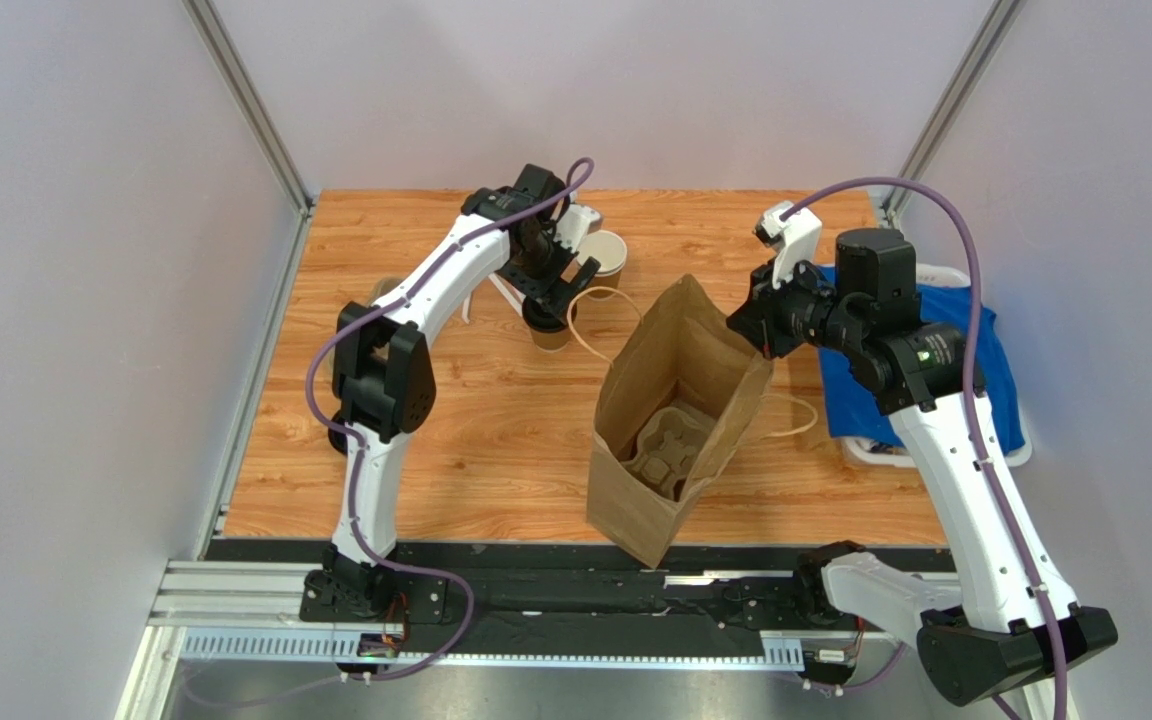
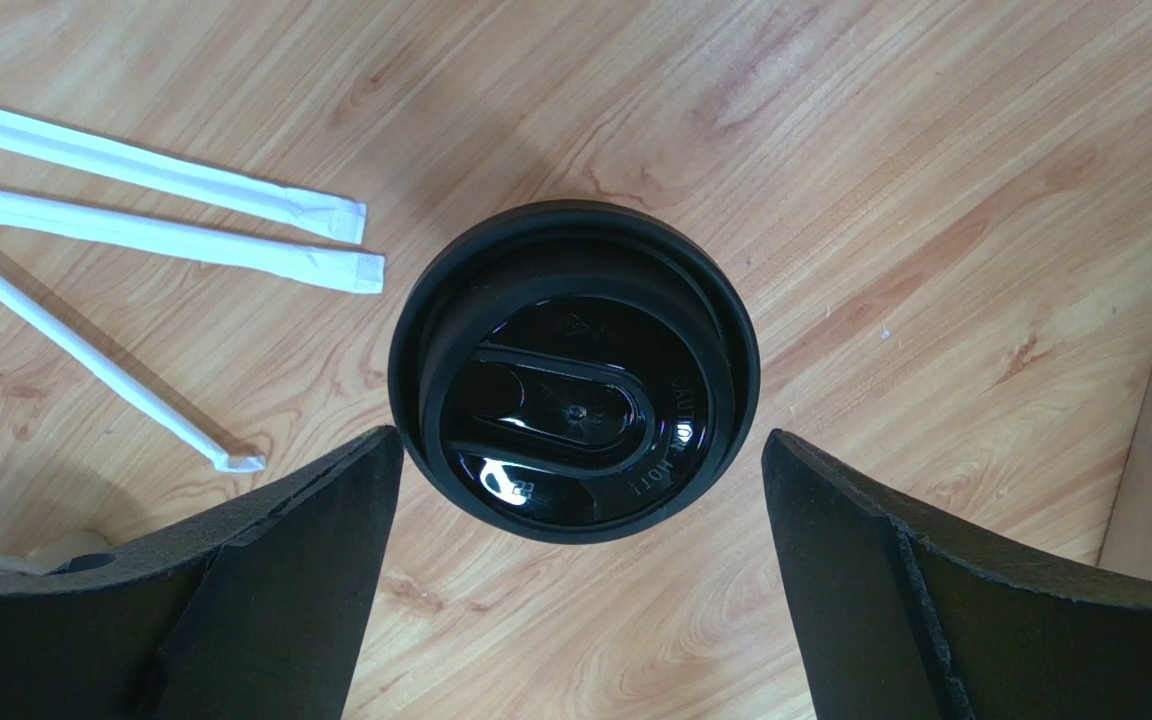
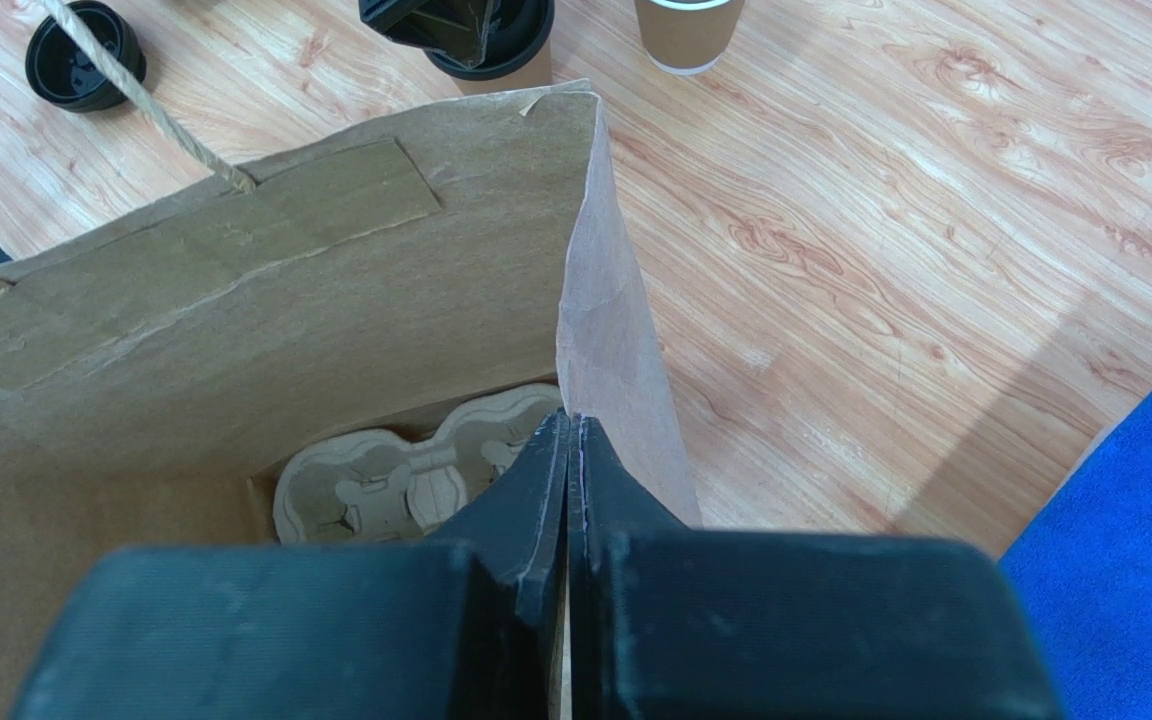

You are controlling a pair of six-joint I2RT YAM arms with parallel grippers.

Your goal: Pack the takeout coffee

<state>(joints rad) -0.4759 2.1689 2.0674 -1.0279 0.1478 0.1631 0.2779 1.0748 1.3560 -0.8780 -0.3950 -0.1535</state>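
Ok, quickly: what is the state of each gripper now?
Left gripper: open, fingers either side of the takeout coffee, not gripping it.
Right gripper: closed on the rim of the paper bag.

The lid of your takeout coffee (image 2: pixel 575 375) is glossy black plastic, smooth enough to throw back bright highlights. The table (image 2: pixel 913 180) under it looks like pale wood-grain board, smooth with a low sheen. The straws (image 2: pixel 162 188) beside it lie in thin white paper wrappers. The fingers (image 2: pixel 282 600) of your left gripper (image 2: pixel 579 447) are matt black and faintly grainy. Those of your right gripper (image 3: pixel 569 428) look the same. The paper bag (image 3: pixel 237 300) is brown kraft, matt and creased, with a twisted cord handle (image 3: pixel 147 93). Inside it, the cup carrier (image 3: pixel 372 488) is rough, fibrous moulded pulp. The cloth (image 3: pixel 1138 525) at your right is blue and matt.
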